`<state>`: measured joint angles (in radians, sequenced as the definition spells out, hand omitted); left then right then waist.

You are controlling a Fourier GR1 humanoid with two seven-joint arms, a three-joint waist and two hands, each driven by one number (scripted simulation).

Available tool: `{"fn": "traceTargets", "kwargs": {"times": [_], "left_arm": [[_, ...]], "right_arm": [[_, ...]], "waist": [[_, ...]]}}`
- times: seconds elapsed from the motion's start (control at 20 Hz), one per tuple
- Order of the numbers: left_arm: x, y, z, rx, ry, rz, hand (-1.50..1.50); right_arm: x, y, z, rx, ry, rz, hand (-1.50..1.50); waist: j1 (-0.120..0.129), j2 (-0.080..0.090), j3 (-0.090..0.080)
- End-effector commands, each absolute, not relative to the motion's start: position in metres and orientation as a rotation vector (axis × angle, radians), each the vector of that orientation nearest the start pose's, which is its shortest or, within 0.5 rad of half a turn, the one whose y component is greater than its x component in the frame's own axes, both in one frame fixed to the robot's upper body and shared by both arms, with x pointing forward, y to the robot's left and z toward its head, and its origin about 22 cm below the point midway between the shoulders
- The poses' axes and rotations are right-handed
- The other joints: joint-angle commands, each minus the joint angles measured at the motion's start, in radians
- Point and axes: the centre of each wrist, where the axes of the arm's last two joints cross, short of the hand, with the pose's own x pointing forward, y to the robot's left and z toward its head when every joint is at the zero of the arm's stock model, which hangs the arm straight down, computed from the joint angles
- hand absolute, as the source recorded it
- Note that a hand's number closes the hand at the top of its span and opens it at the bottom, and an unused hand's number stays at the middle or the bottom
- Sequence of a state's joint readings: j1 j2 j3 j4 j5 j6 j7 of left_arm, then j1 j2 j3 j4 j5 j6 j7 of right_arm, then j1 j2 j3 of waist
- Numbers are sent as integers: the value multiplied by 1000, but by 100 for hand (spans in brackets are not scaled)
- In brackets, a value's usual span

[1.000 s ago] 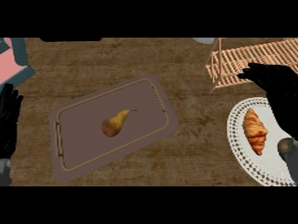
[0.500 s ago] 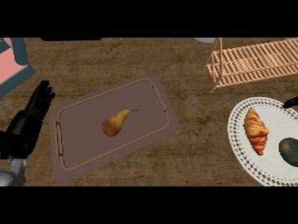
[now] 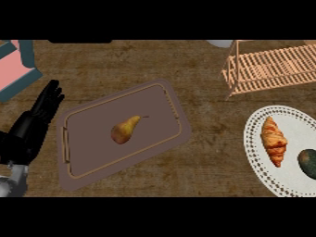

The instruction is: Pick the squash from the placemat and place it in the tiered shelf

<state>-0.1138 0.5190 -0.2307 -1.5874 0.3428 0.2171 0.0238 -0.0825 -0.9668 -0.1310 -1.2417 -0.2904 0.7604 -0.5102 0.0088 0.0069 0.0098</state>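
squash [image 3: 314, 164]: lower right, on white placemat [image 3: 296, 128] beside croissant [image 3: 274, 141] | my left hand [image 3: 34, 122]: released, fingers straight, left edge; right hand unseen | plan: bring the right down over the squash, avoid croissant, carry to tiered shelf [image 3: 276, 67] upper right

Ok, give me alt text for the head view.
A dark green squash lies beside a croissant on a white lace-edged placemat at the right of a wooden counter, with a slatted tiered shelf beyond it. A pear sits on a brown tray in the middle; the left hand, open, is at the tray's left edge.
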Motion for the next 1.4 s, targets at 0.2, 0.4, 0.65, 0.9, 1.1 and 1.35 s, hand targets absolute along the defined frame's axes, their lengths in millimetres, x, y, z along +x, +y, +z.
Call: {"fn": "traceTargets", "kwargs": {"times": [0.2, 0.4, 0.65, 0.9, 1.1, 1.35], "left_arm": [[259, 282, 63, 112, -1565, -169, 0], [258, 275, 54, 113, -1563, -168, 0], [260, 276, 64, 116, -1586, -195, 0], [263, 275, 59, 117, -1578, -178, 0], [257, 266, 55, 93, -1572, -182, 0], [247, 275, 69, 130, -1585, -164, 0]], "right_arm": [[235, -496, 157, 142, -1639, 1142, -150], [229, -502, 153, 119, -1577, 1218, -150], [230, -503, 134, 41, -1515, 1331, -150], [239, -483, 110, -100, -1498, 1487, -150], [246, -491, 91, -121, -1477, 1494, -150], [248, -477, 80, -118, -1449, 1553, -150]], "waist": [[0, -5, -3], [3, -3, -6], [15, -1, -7], [2, -4, -9], [12, -2, -8], [4, -7, -9]]}}
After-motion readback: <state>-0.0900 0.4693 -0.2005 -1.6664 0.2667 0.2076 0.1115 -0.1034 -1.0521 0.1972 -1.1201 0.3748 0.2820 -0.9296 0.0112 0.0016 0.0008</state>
